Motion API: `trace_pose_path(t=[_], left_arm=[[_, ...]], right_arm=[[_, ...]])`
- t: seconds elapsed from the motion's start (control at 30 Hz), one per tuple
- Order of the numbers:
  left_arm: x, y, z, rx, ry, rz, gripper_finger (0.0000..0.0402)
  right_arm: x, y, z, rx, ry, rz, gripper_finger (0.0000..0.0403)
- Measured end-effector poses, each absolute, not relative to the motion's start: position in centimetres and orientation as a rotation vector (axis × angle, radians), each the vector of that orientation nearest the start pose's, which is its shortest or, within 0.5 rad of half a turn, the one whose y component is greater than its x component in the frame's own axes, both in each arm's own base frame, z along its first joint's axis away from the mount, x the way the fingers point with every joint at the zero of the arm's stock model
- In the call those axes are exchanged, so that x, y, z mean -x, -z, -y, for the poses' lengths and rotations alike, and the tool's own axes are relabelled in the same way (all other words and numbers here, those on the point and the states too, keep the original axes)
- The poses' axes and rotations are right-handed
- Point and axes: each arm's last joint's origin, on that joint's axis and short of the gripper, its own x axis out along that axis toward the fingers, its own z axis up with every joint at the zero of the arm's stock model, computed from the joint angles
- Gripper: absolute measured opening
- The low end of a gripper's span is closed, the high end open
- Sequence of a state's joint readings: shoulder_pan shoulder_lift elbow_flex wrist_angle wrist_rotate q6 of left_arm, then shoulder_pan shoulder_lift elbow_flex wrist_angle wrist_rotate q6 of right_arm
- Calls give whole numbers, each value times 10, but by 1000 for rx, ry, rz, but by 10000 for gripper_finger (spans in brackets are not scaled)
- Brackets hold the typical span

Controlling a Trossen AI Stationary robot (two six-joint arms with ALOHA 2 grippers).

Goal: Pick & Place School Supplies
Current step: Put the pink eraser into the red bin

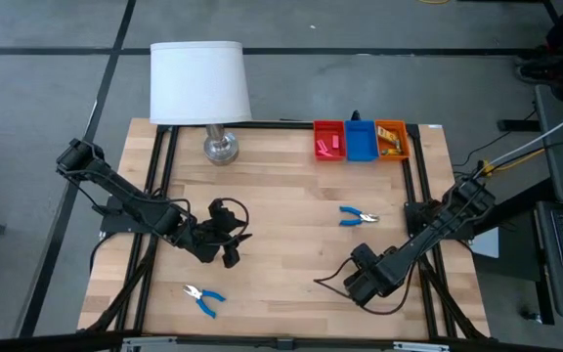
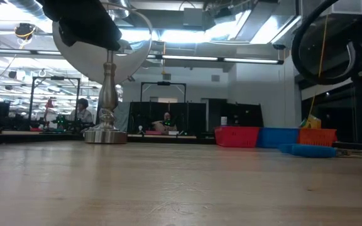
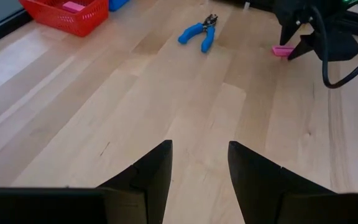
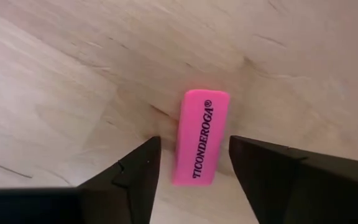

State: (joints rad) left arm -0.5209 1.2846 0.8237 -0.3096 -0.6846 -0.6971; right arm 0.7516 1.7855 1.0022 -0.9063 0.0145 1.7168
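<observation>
The wooden table point(image 1: 281, 235) is seen from above with the white-shaded lamp point(image 1: 200, 83) standing at its far edge. Beside the lamp, a row of three trays is set along the same edge: the red tray point(image 1: 328, 140), the blue tray point(image 1: 361, 140) and the orange tray point(image 1: 391, 139). Pink blocks are seen in the red tray and yellow-orange pieces in the orange one, though their number cannot be made out.

The left gripper point(image 3: 199, 177) is held over the table's left-centre; its fingers are parted with nothing between them. The right gripper point(image 4: 191, 165) is lowered near the table's near right side, its fingers spread to either side of a pink eraser point(image 4: 201, 137) that lies flat on the wood. Whether the fingers touch the eraser cannot be told. The eraser is an oblong, round-cornered block with dark lettering printed along its length. From above it is hidden under the right gripper.

One pair of blue-handled pliers point(image 1: 357, 217) is laid right of centre; a second pair point(image 1: 203, 296) is laid near the front left. In the low view the right gripper is cut off.
</observation>
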Motion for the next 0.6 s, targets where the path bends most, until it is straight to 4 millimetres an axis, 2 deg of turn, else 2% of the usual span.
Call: trace_pose_path(t=[0.17, 0.4, 0.53, 0.6], left_arm=[[-231, -239, 112, 248, -360, -542, 152], [-231, -239, 112, 252, -361, -541, 152], [-231, -239, 112, 251, -361, -541, 152], [-231, -239, 112, 251, -363, -540, 152]], right_arm=[[-207, -131, -190, -695, 834, -1464, 168], [-211, -131, -188, -727, 829, -1470, 103], [-212, -137, -185, -745, 810, -1453, 77], [-218, -144, -184, -773, 775, -1382, 76]])
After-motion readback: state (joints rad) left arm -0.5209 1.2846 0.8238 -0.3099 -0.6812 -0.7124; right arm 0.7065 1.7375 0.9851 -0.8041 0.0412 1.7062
